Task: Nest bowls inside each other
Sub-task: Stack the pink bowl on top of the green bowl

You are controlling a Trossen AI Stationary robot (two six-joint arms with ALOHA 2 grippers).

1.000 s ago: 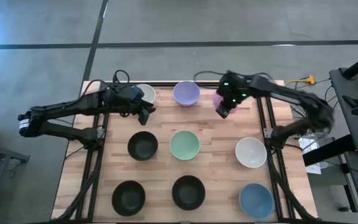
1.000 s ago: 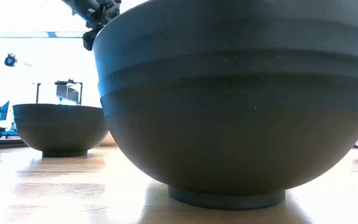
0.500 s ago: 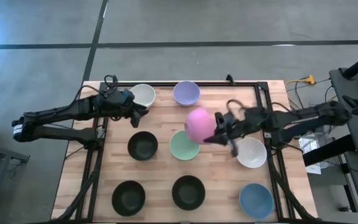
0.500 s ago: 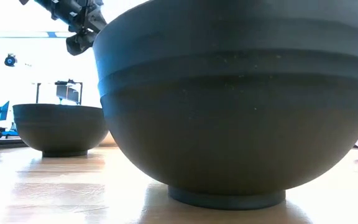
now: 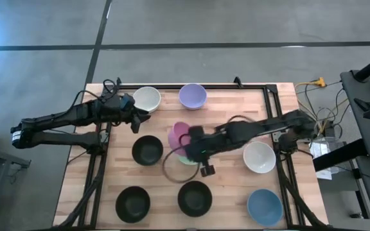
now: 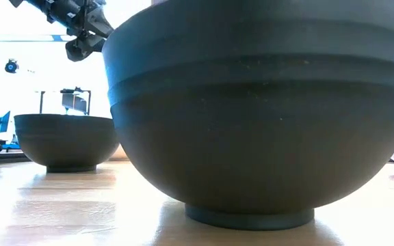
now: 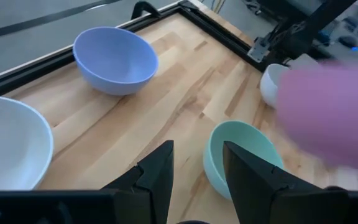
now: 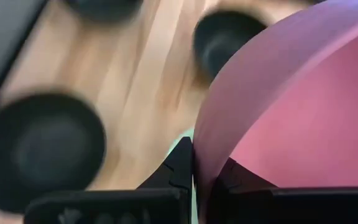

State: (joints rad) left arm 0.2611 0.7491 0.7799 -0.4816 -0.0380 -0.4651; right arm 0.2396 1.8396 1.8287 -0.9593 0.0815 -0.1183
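My right gripper [image 5: 189,145] is shut on the pink bowl [image 5: 180,135] at the table's middle, just above the mint green bowl [image 5: 190,158]. My left gripper [image 5: 137,119] is open and holds nothing, beside the cream-white bowl [image 5: 148,98] at the far left. It also shows high up in the low view as the left gripper [image 6: 81,42]. The lavender bowl [image 5: 192,96], white bowl [image 5: 259,158], blue bowl [image 5: 264,206] and three black bowls [image 5: 148,150] [image 5: 133,202] [image 5: 194,197] stand upright on their feet on the wood. My right gripper pinches the pink bowl by its rim [image 8: 202,158], one finger outside the wall [image 8: 180,167] and one inside the hollow [image 8: 230,174]. The bowl is lifted clear of the table and tipped on its side over the mint green bowl [image 8: 183,147].
A black metal frame [image 5: 198,85] borders the wooden tabletop. In the low view one black bowl [image 6: 252,116] fills most of the picture, with another black bowl [image 6: 66,141] behind it at left. Bare wood lies between the bowl rows.
My right gripper has carried the pink bowl from just right of the lavender bowl toward the middle and the near side, down over the mint green bowl, with the bowl tipping onto its side. My left gripper has drawn back a little toward the table's left edge.
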